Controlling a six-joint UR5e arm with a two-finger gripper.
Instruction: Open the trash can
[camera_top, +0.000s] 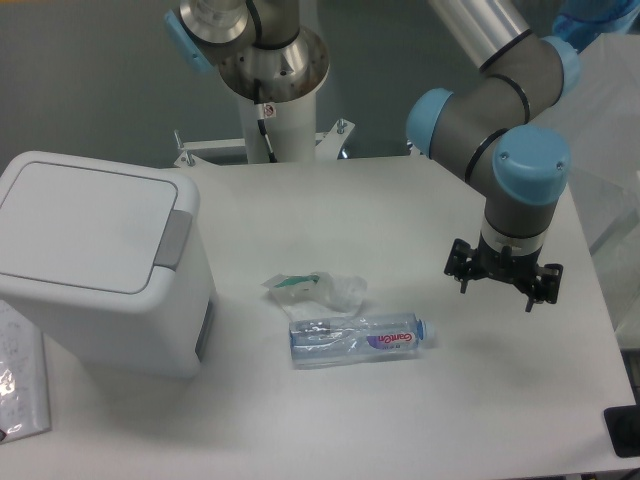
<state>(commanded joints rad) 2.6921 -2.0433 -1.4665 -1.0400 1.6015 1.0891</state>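
Note:
The trash can (95, 255) is a large white boxy bin at the left of the table, its flat lid down and flush. A grey push-button strip (174, 238) runs along the lid's right edge. My gripper (503, 288) hangs over the right side of the table, far from the trash can, pointing down. Its fingers (462, 281) are spread wide apart with nothing between them.
A clear plastic bottle (358, 338) with a white cap lies on its side mid-table. Crumpled clear plastic wrap (318, 289) sits just behind it. A flat packet (20, 385) lies at the table's front left edge. The arm's base column (270, 110) stands at the back.

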